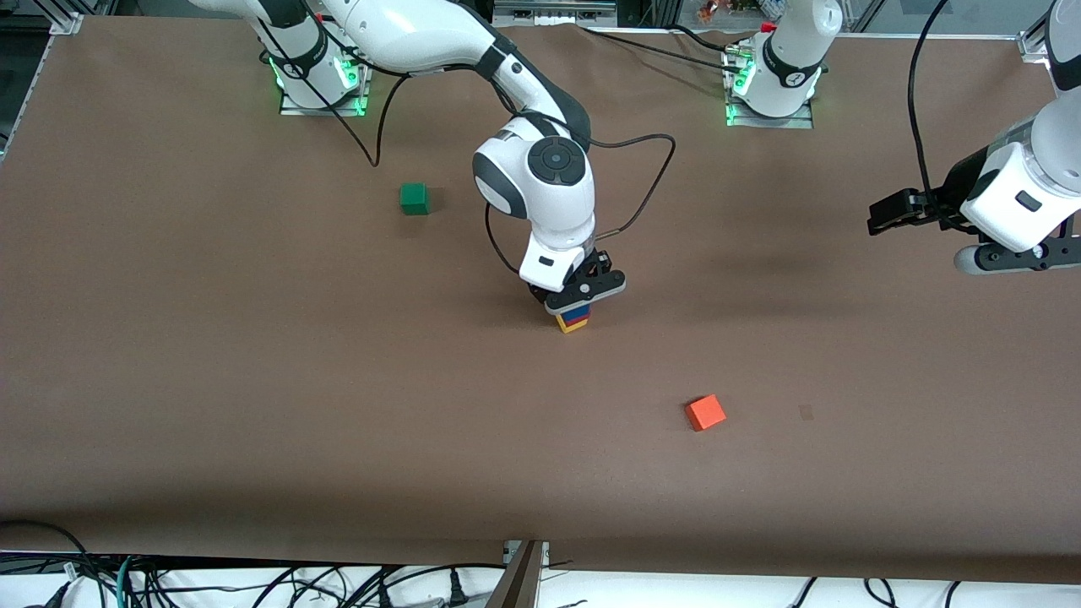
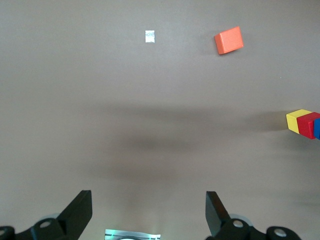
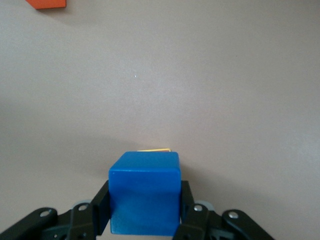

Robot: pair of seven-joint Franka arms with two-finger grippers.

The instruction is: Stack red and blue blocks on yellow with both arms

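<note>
The yellow cube (image 1: 569, 326) stands at the table's middle with the red block (image 1: 578, 319) on it and the blue block (image 1: 577, 312) on top. My right gripper (image 1: 578, 304) reaches down over this stack and is shut on the blue block (image 3: 145, 197); a sliver of the yellow cube (image 3: 154, 150) shows past it, and the red block is hidden there. In the left wrist view the yellow cube (image 2: 298, 120), red block (image 2: 308, 125) and blue block (image 2: 317, 128) sit in a row at the edge. My left gripper (image 1: 882, 215) (image 2: 148, 210) is open and empty, held up over the left arm's end of the table.
An orange cube (image 1: 704, 413) (image 2: 229, 40) (image 3: 47, 3) lies nearer the front camera than the stack, toward the left arm's end. A green cube (image 1: 414, 198) lies farther from the camera, toward the right arm's end. A small pale mark (image 2: 150, 36) is on the brown table.
</note>
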